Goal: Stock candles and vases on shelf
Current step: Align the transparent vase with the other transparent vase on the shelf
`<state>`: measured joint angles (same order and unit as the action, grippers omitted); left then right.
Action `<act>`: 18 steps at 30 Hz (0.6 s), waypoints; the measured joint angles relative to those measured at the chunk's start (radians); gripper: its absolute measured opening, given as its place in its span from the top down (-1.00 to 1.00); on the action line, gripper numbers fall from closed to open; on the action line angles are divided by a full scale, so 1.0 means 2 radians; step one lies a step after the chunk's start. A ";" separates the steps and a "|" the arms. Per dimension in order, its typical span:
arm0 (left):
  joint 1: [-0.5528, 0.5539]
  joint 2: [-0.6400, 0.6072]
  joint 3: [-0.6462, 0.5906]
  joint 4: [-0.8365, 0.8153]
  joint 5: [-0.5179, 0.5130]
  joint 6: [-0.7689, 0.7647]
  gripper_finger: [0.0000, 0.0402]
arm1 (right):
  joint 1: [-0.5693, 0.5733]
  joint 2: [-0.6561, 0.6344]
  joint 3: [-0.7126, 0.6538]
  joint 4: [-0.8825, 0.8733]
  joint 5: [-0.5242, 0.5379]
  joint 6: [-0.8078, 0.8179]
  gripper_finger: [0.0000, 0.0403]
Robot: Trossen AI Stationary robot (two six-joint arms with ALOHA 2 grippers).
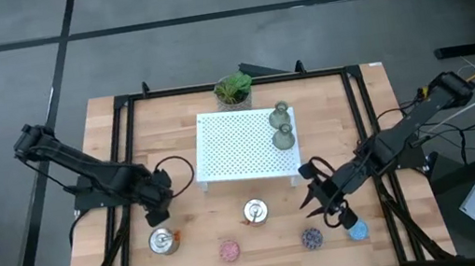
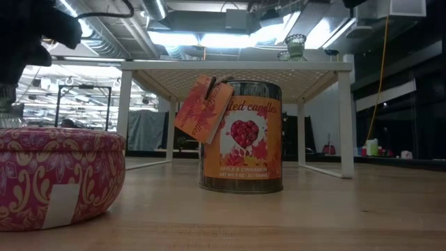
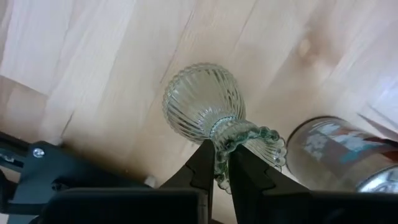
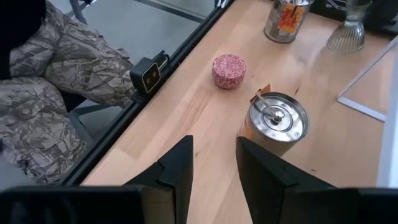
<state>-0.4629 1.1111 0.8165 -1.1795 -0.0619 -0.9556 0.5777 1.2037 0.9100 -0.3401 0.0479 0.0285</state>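
My left gripper [image 1: 157,211] is shut on an olive-green ribbed vase [image 3: 202,102] over the table's left part, left of the white shelf [image 1: 231,153]. Two more vases [image 1: 282,126] stand on the shelf's far right corner. On the tabletop stand two silver tin candles [image 1: 164,241] [image 1: 255,211], a pink candle [image 1: 229,249], a dark blue-purple one [image 1: 312,237] and a light blue one [image 1: 358,229]. My right gripper [image 1: 318,198] is open and empty, above the table between the shelf's near right corner and the blue candles. My left gripper pinches the vase's scalloped rim [image 3: 225,144] between its two fingers, one finger over the mouth and one outside it. The fingers come from above, pointing down. The vase hangs upright below them, bulb down; whether its foot touches the table I cannot tell.
A leafy potted plant [image 1: 233,88] stands behind the shelf's far edge. A black frame [image 1: 121,113] runs around the tabletop. A person in camouflage trousers [image 4: 56,74] sits just beyond the table's near edge. Bare wood lies between the shelf and the row of candles.
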 joint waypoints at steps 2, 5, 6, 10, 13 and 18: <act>0.000 -0.006 0.008 -0.001 -0.003 -0.001 0.89 | 0.000 -0.003 0.000 -0.009 0.000 0.009 0.38; 0.000 -0.008 0.029 -0.007 -0.008 -0.001 0.89 | 0.000 -0.005 0.000 -0.017 0.000 0.021 0.38; 0.000 -0.008 0.038 -0.013 -0.010 0.000 0.89 | 0.000 -0.005 0.000 -0.017 0.000 0.022 0.38; 0.000 -0.006 0.079 -0.046 -0.019 0.003 0.89 | 0.000 -0.005 0.000 -0.018 0.000 0.023 0.38; 0.001 -0.007 0.112 -0.071 -0.028 0.003 0.89 | 0.000 -0.005 0.000 -0.019 0.000 0.023 0.38; 0.019 -0.007 0.156 -0.096 -0.028 0.020 0.89 | 0.000 -0.005 0.000 -0.019 0.000 0.021 0.38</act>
<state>-0.4244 1.0977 1.1279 -1.3716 -0.1173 -0.9149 0.5776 1.1934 0.9100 -0.3785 0.0483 0.0709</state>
